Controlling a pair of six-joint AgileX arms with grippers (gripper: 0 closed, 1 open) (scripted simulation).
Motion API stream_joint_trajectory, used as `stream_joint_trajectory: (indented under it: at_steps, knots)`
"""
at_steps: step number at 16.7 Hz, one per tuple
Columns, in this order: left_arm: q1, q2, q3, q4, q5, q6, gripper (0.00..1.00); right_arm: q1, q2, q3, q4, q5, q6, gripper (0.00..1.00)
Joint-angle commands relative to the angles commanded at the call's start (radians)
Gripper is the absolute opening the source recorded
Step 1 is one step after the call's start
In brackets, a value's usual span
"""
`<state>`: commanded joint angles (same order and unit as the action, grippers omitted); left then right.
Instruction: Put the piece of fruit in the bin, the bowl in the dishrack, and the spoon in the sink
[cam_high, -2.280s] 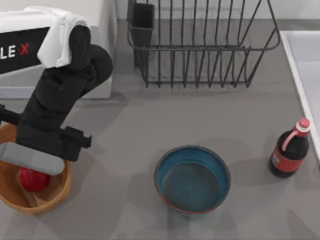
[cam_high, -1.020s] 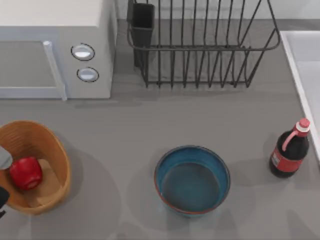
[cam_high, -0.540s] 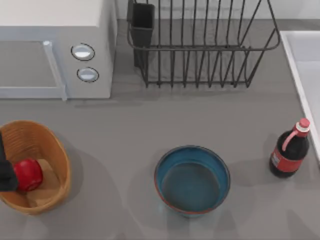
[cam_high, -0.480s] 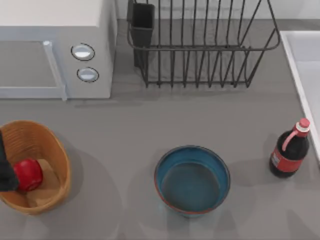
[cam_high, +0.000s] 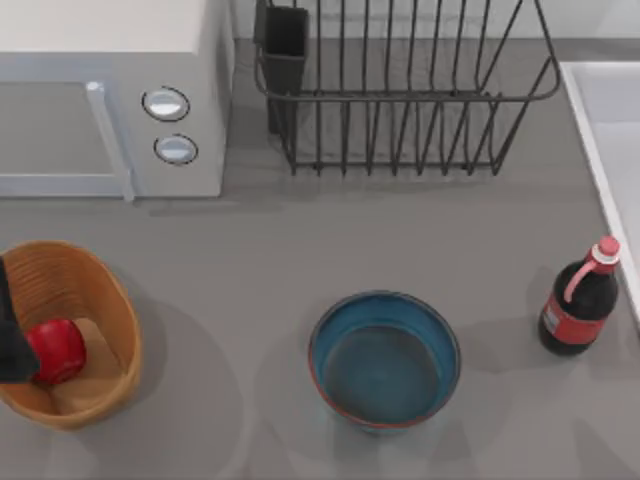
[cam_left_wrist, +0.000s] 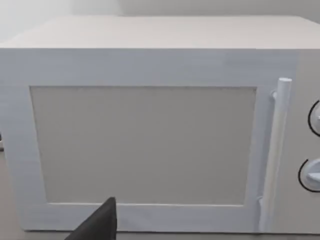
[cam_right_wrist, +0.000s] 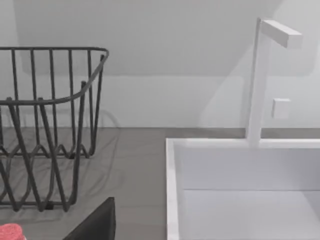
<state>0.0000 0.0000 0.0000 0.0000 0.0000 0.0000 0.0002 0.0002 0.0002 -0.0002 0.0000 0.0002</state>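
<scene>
Grey table (cam_high: 250, 290), pale wall (cam_right_wrist: 150, 30) behind the sink (cam_right_wrist: 240, 190); gripper states unclear.

The middle of the counter (cam_high: 270, 250) lies open from the microwave (cam_high: 110, 95) front across to the bottle (cam_high: 580, 310), with the bowl (cam_high: 384, 360) standing alone at near centre and bare counter on every side of it. The dishrack (cam_high: 400, 90) blocks the far centre, just right of the microwave with a narrow gap between. The bottle stands just beside the sink (cam_high: 605, 130) rim at right. The bin (cam_high: 75, 335) holds the near-left corner, a dark arm part (cam_high: 12, 335) at its left edge.
</scene>
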Motion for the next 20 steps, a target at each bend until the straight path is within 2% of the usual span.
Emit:
stream_joint_trajectory:
  at_steps: [3, 7, 15, 20]
  knots:
    - [0.000, 0.000, 0.000, 0.000, 0.000, 0.000, 1.00, 0.047, 0.062, 0.059, -0.052, 0.002, 0.040, 1.00]
    - [0.000, 0.000, 0.000, 0.000, 0.000, 0.000, 1.00, 0.183, 0.288, 0.259, -0.218, 0.007, 0.159, 1.00]
    - [0.000, 0.000, 0.000, 0.000, 0.000, 0.000, 1.00, 0.498, 1.031, 0.860, -0.709, 0.010, 0.461, 1.00]
    - [0.000, 0.000, 0.000, 0.000, 0.000, 0.000, 1.00, 0.621, 1.499, 1.224, -1.005, 0.005, 0.602, 1.00]
